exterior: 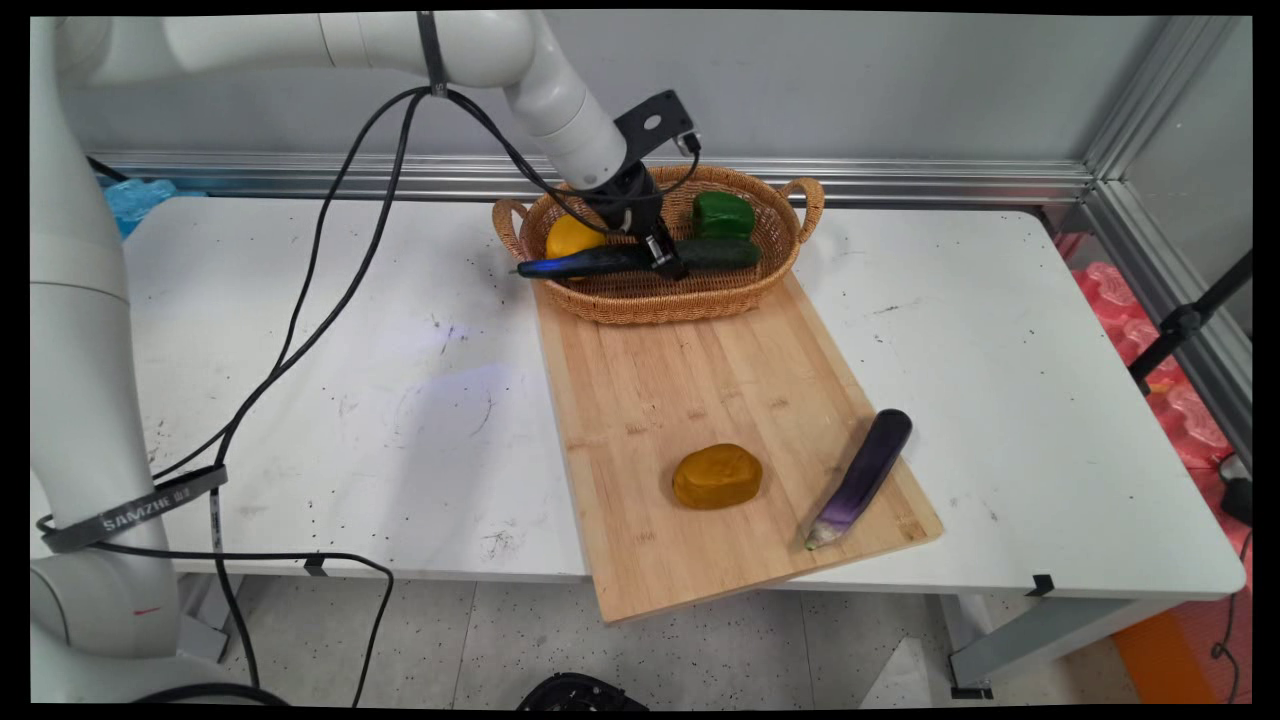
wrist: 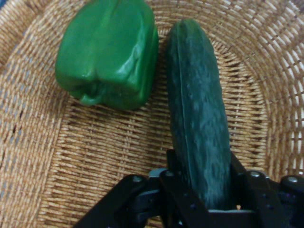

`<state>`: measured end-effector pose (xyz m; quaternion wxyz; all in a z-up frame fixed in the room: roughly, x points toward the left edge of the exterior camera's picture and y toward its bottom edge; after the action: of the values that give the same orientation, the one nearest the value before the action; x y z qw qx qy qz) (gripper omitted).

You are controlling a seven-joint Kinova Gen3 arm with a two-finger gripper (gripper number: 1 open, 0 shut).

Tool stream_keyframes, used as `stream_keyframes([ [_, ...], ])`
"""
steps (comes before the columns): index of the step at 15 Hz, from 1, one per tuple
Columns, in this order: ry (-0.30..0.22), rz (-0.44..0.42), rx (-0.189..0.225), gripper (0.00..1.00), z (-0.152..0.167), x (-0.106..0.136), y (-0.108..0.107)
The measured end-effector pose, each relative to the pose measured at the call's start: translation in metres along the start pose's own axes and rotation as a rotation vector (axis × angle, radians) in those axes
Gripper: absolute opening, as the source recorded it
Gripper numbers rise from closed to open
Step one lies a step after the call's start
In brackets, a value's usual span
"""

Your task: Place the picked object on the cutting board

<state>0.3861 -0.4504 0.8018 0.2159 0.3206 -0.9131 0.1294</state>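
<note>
Main view: white speckled table (exterior: 1000, 400) against grey wall, strap (exterior: 140, 510) lettered SAMZHE; black two-finger gripper (exterior: 668, 262) clamps dark green cucumber (wrist: 197, 118) inside woven wicker basket (exterior: 650, 295)

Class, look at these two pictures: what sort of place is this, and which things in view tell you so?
Probably a robotics lab set up as a mock kitchen: a robot arm's gripper grips a cucumber in a wicker basket, on a cutting board, with aluminium framing behind.

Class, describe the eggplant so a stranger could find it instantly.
Start at the wooden cutting board in the middle of the white table. Near its right front corner lies the eggplant, beside an orange-yellow lump. It alone is long, slim and purple.
</note>
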Motion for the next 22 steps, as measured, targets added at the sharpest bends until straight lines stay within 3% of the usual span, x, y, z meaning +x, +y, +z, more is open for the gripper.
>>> stream_keyframes([
  [6,0.015,0.003,0.016,0.00,-0.035,-0.001,0.003],
  [14,0.051,0.041,0.039,0.00,-0.129,0.002,0.021],
  [19,0.069,0.031,0.001,0.00,-0.172,-0.008,0.054],
  [22,0.082,0.011,-0.030,0.00,-0.183,-0.014,0.077],
])
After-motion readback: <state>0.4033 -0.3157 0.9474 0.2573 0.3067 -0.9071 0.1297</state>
